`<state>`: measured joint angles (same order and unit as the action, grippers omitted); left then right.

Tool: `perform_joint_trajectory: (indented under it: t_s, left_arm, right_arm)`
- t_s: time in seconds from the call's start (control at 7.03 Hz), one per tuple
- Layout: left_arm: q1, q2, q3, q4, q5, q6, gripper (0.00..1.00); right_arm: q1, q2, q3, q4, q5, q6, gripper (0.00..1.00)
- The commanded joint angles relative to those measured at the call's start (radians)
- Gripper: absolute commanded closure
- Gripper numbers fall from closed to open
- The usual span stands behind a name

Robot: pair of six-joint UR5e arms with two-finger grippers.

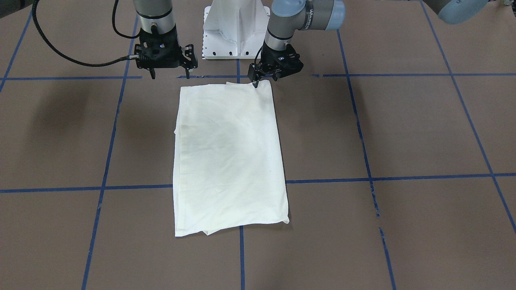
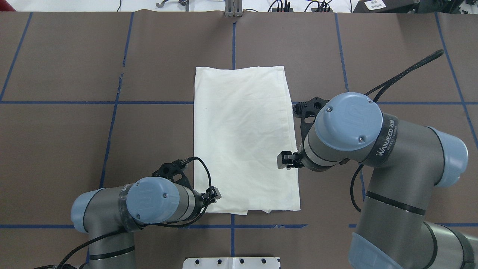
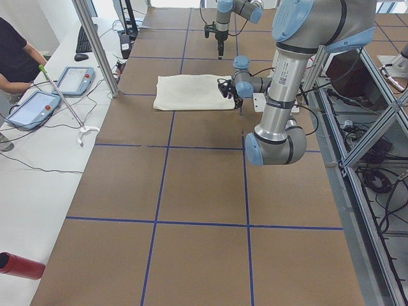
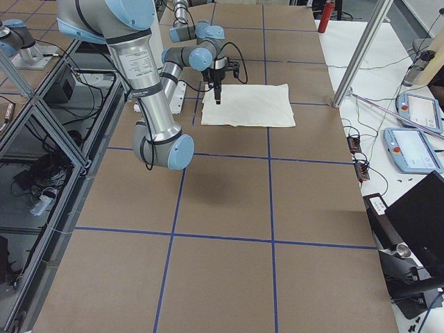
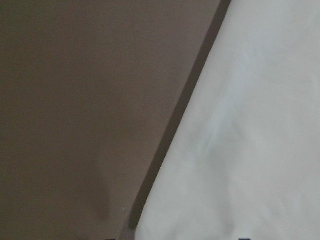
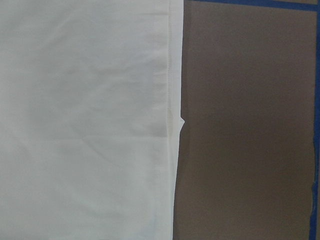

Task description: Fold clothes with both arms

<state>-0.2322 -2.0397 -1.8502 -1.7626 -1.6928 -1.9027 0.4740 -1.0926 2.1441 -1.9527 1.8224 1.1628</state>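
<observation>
T-shirt point(image 1: 229, 157) lies folded into a long plain rectangle at mid-surface point(image 1: 403, 133), with both arms at its robot-side short edge.
The long axis runs straight away from the robot. Left fingers point(image 1: 255, 80) appear parted, one tip set on the near corner, nothing gripped. Right fingers point(image 1: 152, 73) are spread wide, held above and just outside the other near corner. The left is judged the nearer.

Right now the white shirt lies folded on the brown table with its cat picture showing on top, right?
Not quite. No cat picture shows: in the overhead view the shirt is plain white on top. It does lie folded on the brown table.
</observation>
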Motion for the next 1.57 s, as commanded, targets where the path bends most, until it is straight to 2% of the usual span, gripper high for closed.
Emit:
perform_joint_trajectory:
  t_s: [0.0,0.14,0.43,0.71,1.0,1.14,1.28,1.42]
  left_arm:
    - [0.004,-0.002,0.009,0.0,0.001,-0.006,0.18]
    - [0.004,-0.002,0.011,0.002,0.001,-0.007,0.22]
    - [0.005,-0.002,0.014,0.0,0.007,-0.007,0.36]
    - [0.004,-0.004,0.028,0.0,0.022,-0.006,0.37]
    - [0.005,-0.008,0.028,0.0,0.021,-0.006,0.45]
    - [0.005,-0.01,0.028,0.002,0.021,-0.006,0.55]
    - [0.005,-0.007,0.026,0.002,0.021,-0.006,0.79]
    - [0.005,-0.001,0.022,0.002,0.024,-0.004,1.0]
  right_arm:
    - [0.001,-0.003,-0.001,0.0,0.0,0.0,0.0]
    - [0.002,-0.003,-0.001,0.0,0.0,0.0,0.0]
    - [0.002,-0.003,-0.001,0.0,0.0,0.0,0.0]
    - [0.002,-0.003,-0.001,0.0,0.0,0.0,0.0]
    - [0.003,-0.003,0.0,0.0,0.0,0.0,0.0]
    - [0.003,-0.003,0.0,0.0,0.0,0.0,0.0]
    - [0.003,-0.004,-0.001,0.0,0.0,0.0,0.0]
    - [0.002,-0.009,-0.001,0.0,0.0,0.0,0.0]
